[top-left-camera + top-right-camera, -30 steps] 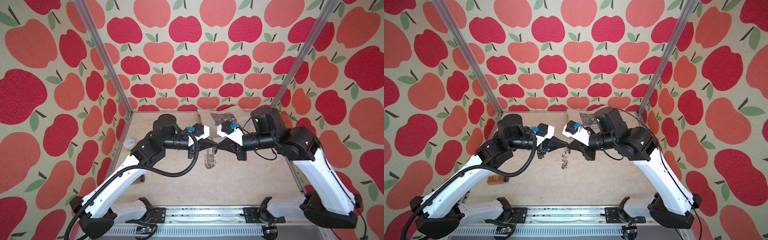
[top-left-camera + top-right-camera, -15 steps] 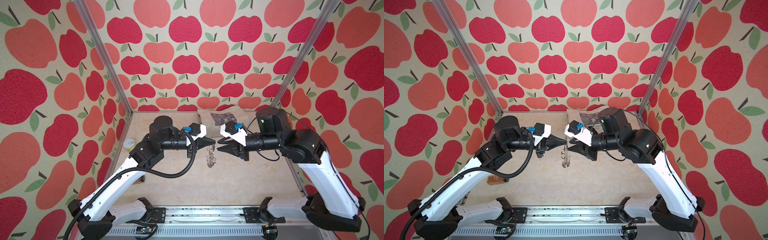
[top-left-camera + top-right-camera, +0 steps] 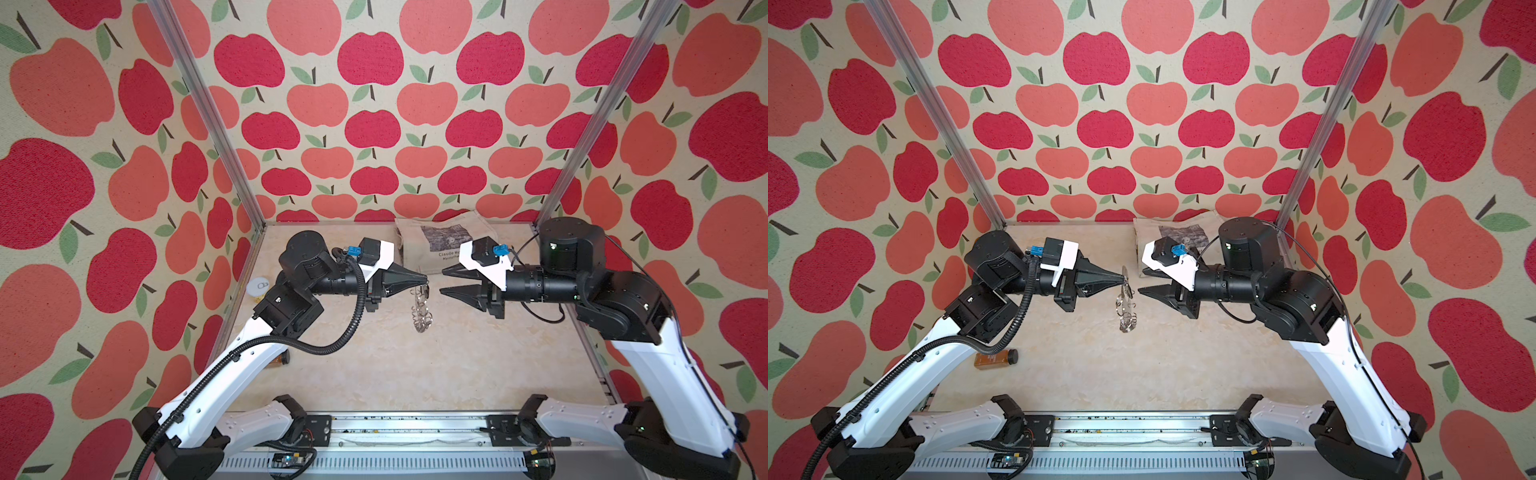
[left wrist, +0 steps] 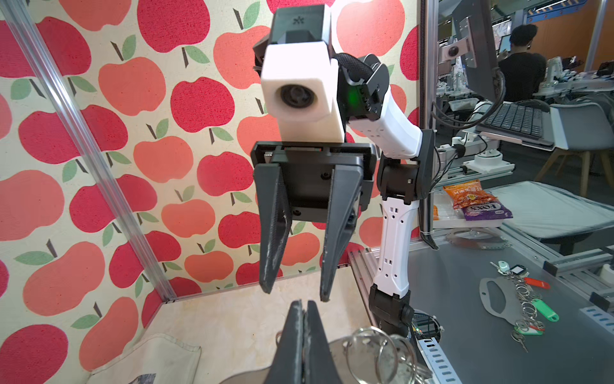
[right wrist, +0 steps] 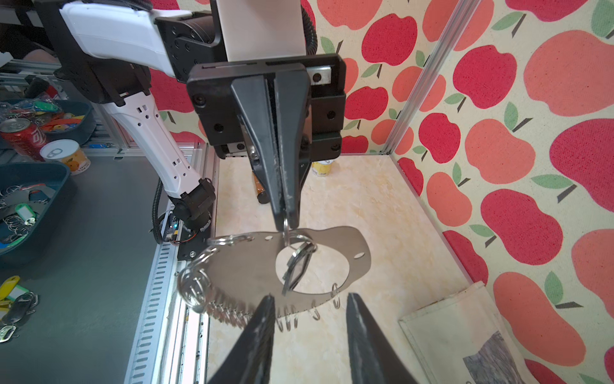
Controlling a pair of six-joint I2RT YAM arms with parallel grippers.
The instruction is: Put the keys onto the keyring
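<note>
In both top views, the left gripper (image 3: 424, 281) is seen clamped shut on a silver ring of the flat grey crescent-shaped metal keyring plate (image 3: 420, 311), which is hung edge-on above the beige marbled tabletop (image 3: 415, 374). The right gripper (image 3: 441, 281) is positioned just beside it, jaws apart, with nothing gripped.

In the left wrist view, the left gripper's pressed-together fingers (image 4: 294, 332) are shown with silver rings beside them.

In the right wrist view, the small black-framed oblong key tag (image 5: 296, 266) is seen dangling from the pinched ring, across the plate's round opening.
</note>
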